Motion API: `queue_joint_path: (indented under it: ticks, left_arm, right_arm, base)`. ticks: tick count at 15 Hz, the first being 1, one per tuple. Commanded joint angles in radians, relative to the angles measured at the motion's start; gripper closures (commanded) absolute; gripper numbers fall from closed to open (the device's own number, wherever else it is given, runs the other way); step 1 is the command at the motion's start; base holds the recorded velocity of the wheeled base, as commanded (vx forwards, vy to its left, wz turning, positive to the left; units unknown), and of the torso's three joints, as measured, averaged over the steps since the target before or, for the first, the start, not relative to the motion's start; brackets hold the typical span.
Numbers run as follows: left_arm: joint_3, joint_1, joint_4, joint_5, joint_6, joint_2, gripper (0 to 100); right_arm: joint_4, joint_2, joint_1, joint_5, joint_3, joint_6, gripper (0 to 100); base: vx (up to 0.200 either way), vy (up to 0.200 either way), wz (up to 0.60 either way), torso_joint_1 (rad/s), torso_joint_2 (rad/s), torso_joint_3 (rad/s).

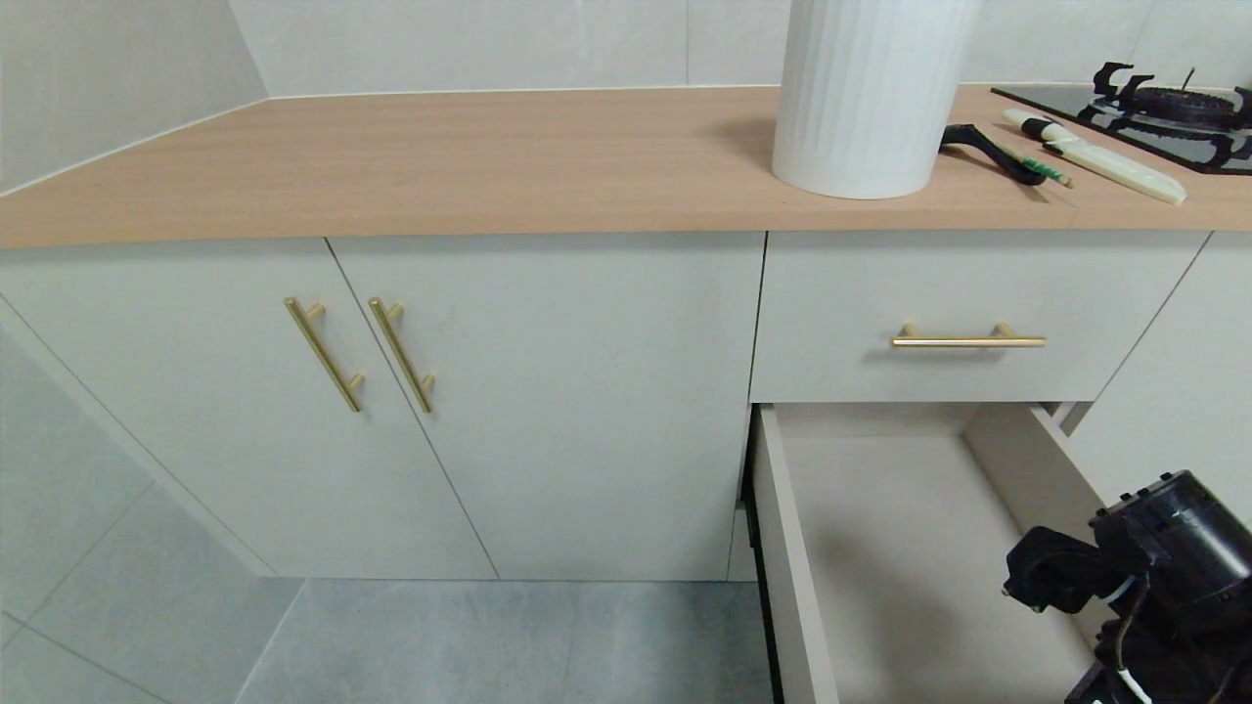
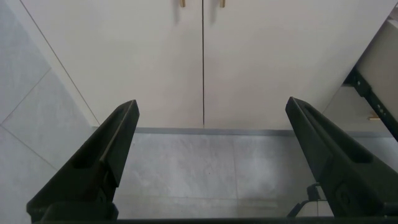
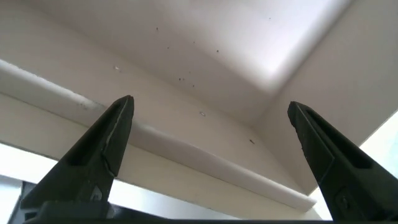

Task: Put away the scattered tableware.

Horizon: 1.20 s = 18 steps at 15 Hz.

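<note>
Tableware point(image 1: 1076, 149) is lying out on the counter point(image 1: 440, 156), towards its right end. A white knife point(image 1: 1125, 171) is resting at a slant, and a black-handled tool point(image 1: 988, 147) is lying just beside it, with a thin green-tipped stick point(image 1: 1049, 174) between the two. All three are sitting between a tall ribbed white pot point(image 1: 861, 98) and the stove point(image 1: 1164, 108); the tool's handle is reaching close to the pot's base.

Below them, the lower drawer point(image 1: 910, 548) is standing pulled out, its pale floor showing bare. The drawer above it point(image 1: 978, 293) is sitting closed behind a brass handle. The right arm point(image 1: 1144, 577) is hanging at the open drawer's right wall, and the right gripper point(image 3: 210, 106) is facing into an inner corner of that drawer, fingers spread wide apart and gripping nothing.

Over on the other side, the left gripper point(image 2: 211, 102) is hovering low, jaws likewise wide apart with nothing between them, and is looking at the grey floor point(image 2: 186, 168) and the foot of the closed double doors point(image 2: 124, 56). Both grippers are sitting well apart from the knife and tool up on the counter.
</note>
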Motion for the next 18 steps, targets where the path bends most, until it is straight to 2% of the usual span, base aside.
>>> queue_joint_path:
  ticks: [1,5,11,13,16,18]
  left_arm:
    - [0.000,0.002,0.000,-0.001,0.000,0.001,0]
    - [0.000,0.001,0.000,0.000,0.000,0.001,0]
    - [0.000,0.001,0.000,0.000,0.000,0.001,0]
    - [0.000,0.001,0.000,0.000,0.000,0.001,0]
    - [0.000,0.001,0.000,0.000,0.000,0.001,0]
    - [0.000,0.001,0.000,0.000,0.000,0.001,0]
  right_arm:
    - [0.005,-0.009,0.017,0.000,0.002,-0.002,0]
    - [0.054,-0.017,0.039,0.000,0.006,-0.016,0]
    - [0.039,-0.027,0.037,-0.003,-0.029,-0.002,0]
    - [0.005,-0.056,0.023,0.000,-0.083,0.098,0]
    - [-0.016,-0.081,0.022,0.001,-0.204,0.350,0]
    - [-0.016,-0.107,-0.020,0.001,-0.228,0.360,0]
  base:
    - [0.000,0.000,0.00,0.000,0.00,0.000]
    - [0.000,0.000,0.00,0.000,0.00,0.000]
    - [0.000,0.000,0.00,0.000,0.00,0.000]
    - [0.000,0.000,0.00,0.000,0.00,0.000]
    - [0.000,0.000,0.00,0.000,0.00,0.000]
    - [0.000,0.000,0.00,0.000,0.00,0.000]
